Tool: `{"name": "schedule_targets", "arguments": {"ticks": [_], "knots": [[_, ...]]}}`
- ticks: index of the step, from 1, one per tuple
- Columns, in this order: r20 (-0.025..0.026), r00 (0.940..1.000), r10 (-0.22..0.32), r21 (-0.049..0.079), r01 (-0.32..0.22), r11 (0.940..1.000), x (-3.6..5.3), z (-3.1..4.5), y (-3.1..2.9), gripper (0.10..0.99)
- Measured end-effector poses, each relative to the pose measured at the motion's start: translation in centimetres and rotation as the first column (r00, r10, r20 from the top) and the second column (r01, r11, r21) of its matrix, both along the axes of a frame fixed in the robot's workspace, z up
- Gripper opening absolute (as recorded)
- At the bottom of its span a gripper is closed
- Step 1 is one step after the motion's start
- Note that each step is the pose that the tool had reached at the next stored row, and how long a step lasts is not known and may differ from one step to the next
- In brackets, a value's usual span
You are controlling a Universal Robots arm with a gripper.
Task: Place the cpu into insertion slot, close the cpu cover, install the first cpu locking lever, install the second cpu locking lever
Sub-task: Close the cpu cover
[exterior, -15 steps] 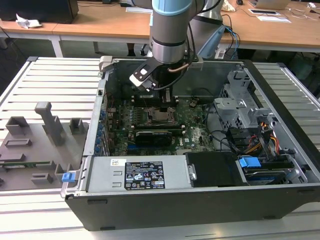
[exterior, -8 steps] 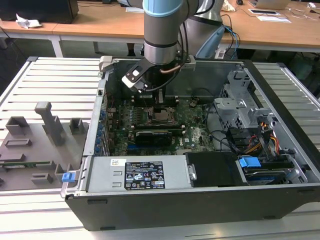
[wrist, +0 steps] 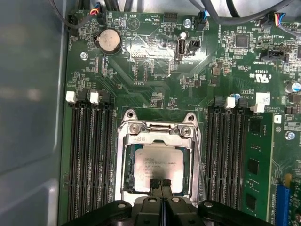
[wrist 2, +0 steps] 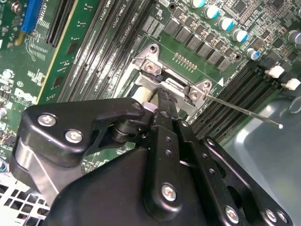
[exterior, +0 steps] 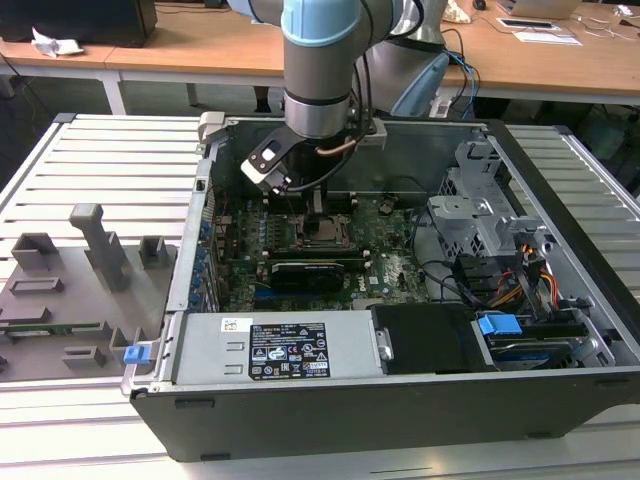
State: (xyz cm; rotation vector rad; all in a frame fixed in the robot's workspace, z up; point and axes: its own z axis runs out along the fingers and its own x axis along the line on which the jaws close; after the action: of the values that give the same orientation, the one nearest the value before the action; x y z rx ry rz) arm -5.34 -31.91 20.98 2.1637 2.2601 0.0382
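Observation:
The cpu (wrist: 157, 162), a square chip with a dull silvery top, lies flat in the socket on the green motherboard (wrist: 155, 80). The cpu cover (wrist: 160, 137), a metal frame with a square window, lies down around it. My gripper (wrist: 160, 182) is shut, with its black fingertips pressed together over the near edge of the chip and cover. In the second wrist view the gripper (wrist 2: 163, 94) touches the socket frame. A thin locking lever (wrist 2: 244, 111) sticks out free from a socket corner, also seen as a wire lever (wrist: 201, 165) beside the socket. In the exterior view the gripper (exterior: 318, 207) hangs over the socket (exterior: 325, 231).
Memory slots (wrist: 89, 160) flank the socket on both sides. A long black card (exterior: 305, 272) sits just in front of the socket. The grey power supply (exterior: 270, 350), the metal drive cage (exterior: 480, 215) and the case walls (exterior: 190, 260) hem in the board. A grey fixture plate (exterior: 70, 290) lies outside the case.

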Motion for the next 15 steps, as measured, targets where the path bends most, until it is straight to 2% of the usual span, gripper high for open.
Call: {"name": "schedule_targets", "arguments": {"ticks": [10, 11, 14, 15], "knots": [[-0.0002, 1.0, 0.0, 0.0, 0.0, 1.0, -0.02, -0.5, 0.0, 0.106], [0.0004, 1.0, 0.0, 0.0, 0.0, 1.0, -0.02, -0.42, 0.01, 0.106], [0.0, 1.0, 0.0, 0.0, 0.0, 1.0, -0.02, 0.77, 0.01, 0.106], [0.0001, 1.0, 0.0, 0.0, 0.0, 1.0, 0.0, 0.88, 0.01, 0.106]]}}
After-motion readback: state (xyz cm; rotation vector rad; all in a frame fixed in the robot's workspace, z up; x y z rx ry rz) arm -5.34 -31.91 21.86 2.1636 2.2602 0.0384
